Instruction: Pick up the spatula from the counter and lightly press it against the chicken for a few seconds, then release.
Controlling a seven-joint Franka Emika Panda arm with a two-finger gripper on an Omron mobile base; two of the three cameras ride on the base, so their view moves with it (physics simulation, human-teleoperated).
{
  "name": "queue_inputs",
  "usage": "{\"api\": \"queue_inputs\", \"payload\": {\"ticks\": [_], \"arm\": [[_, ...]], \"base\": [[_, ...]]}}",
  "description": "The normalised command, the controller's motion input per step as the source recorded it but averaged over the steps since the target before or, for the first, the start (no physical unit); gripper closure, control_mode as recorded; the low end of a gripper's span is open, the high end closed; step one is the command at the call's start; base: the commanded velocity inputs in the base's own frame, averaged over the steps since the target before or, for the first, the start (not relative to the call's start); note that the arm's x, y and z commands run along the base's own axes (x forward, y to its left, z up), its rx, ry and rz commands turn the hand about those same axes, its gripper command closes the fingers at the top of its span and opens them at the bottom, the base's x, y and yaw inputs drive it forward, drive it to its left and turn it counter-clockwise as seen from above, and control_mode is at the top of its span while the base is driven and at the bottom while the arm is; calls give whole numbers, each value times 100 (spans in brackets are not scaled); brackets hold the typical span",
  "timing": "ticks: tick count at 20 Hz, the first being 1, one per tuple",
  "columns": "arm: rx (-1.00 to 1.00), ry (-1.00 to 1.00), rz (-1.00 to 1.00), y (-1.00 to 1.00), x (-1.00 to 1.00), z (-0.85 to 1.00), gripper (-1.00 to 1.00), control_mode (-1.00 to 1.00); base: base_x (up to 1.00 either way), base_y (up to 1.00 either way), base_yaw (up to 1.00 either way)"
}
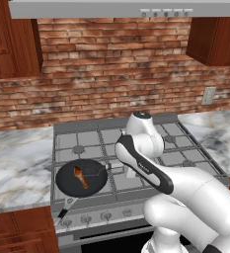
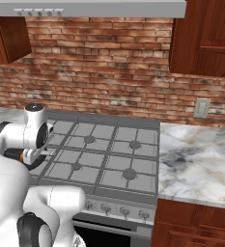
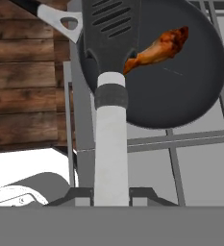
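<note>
stove (image 1: 87, 139) under brick wall (image 1: 111, 74): chicken (image 3: 159, 47) in pan (image 3: 185, 96). gripper (image 3: 111, 194) clamped on spatula (image 3: 111, 144), blade overlapping chicken's end. likely risk: pressing off-centre, skidding chicken or tilting pan.

You see the spatula (image 3: 111, 144) with a matt black slotted blade and a smooth pale handle. The pan (image 3: 180, 96) looks matt dark, the chicken (image 3: 159, 48) glazed brown. Counter (image 1: 18, 163): veined marble, polished. Wall (image 1: 111, 64): rough brick. Cabinets (image 2: 205, 38): reddish wood. Stove (image 2: 109, 164): dull grey metal.
</note>
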Motion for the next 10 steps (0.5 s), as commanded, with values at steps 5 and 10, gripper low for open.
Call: {"api": "queue_inputs", "payload": {"ticks": [5,10], "arm": [[-1,0,0,0,0,-3,100,-100],[-1,0,0,0,0,-1,100,-100]], "base": [[0,0,0],[0,0,0]]}}
